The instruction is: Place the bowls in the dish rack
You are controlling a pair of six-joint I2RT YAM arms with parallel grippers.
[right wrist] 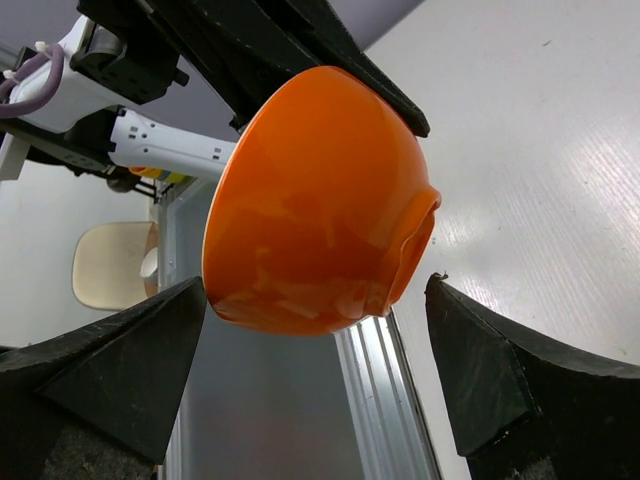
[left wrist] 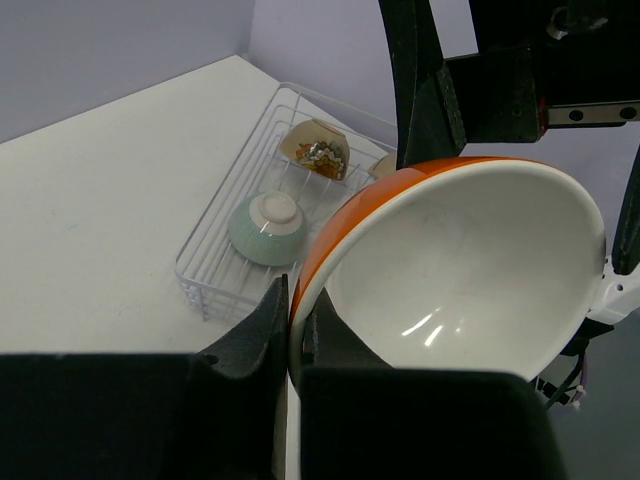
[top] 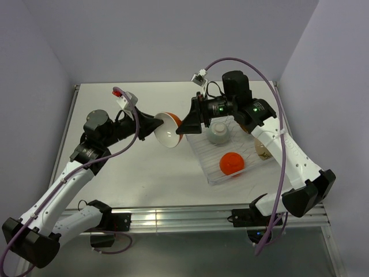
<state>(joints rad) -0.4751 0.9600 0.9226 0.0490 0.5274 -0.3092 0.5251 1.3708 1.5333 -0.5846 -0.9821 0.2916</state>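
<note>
- Left gripper [left wrist: 295, 330] is clamped on the rim of the orange bowl [left wrist: 450, 270].
- Right gripper [right wrist: 312, 290] gapes wide, fingers flanking that bowl without touching it.
- Beyond the left gripper, the dish rack [left wrist: 215, 270] holds a mint bowl [left wrist: 267, 228].

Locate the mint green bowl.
In the top view the mint green bowl sits upside down at the far end of the dish rack, behind the overturned orange bowl.

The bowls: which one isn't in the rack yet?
The orange bowl with the white inside, held mid-air by the left gripper; the mint green bowl, plain orange bowl and cream bowl sit in the dish rack.
</note>
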